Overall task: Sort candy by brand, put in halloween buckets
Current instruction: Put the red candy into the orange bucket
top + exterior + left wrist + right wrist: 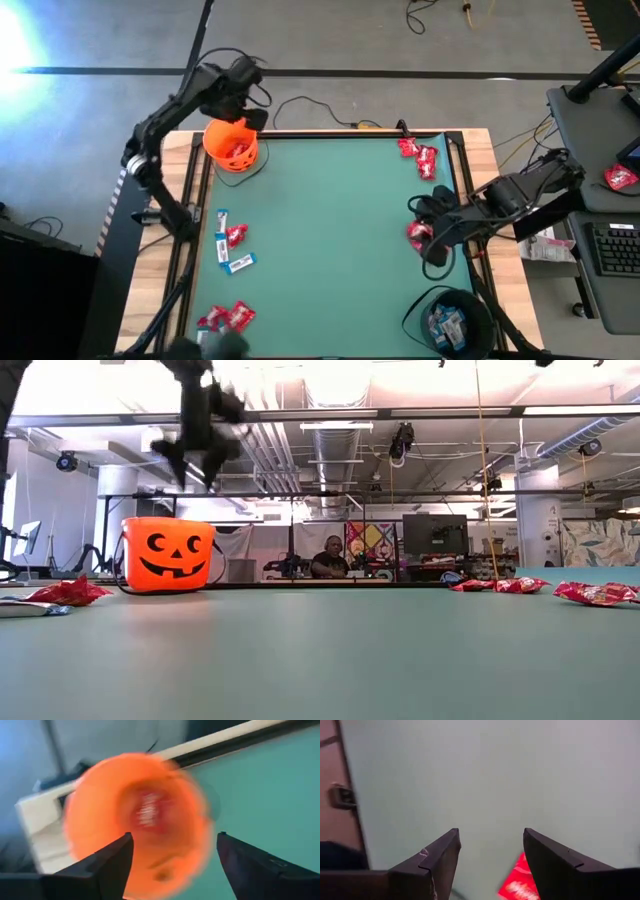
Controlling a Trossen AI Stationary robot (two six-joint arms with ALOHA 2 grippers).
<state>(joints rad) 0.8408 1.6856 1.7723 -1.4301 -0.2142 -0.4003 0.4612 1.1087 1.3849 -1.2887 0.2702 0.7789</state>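
The orange halloween bucket (232, 145) stands at the table's far left with red candy packets (148, 812) inside it. My left gripper (175, 850) hangs open above it (200, 445), holding nothing. The black bucket (455, 320) stands at the near right with blue-and-white bars (447, 322) in it. My right gripper (490, 850) is open over the mat near the right edge (437, 215), high above a red packet (520, 882) that lies flat. More red packets (420, 157) lie at the far right. Blue bars (238, 263) and red packets (230, 318) lie at the left.
A wooden frame (300, 132) borders the green mat. The mat's middle (330, 230) holds nothing. Off the right edge stands a desk with a keyboard (615, 250). In the low view a person (330, 560) sits far behind the table.
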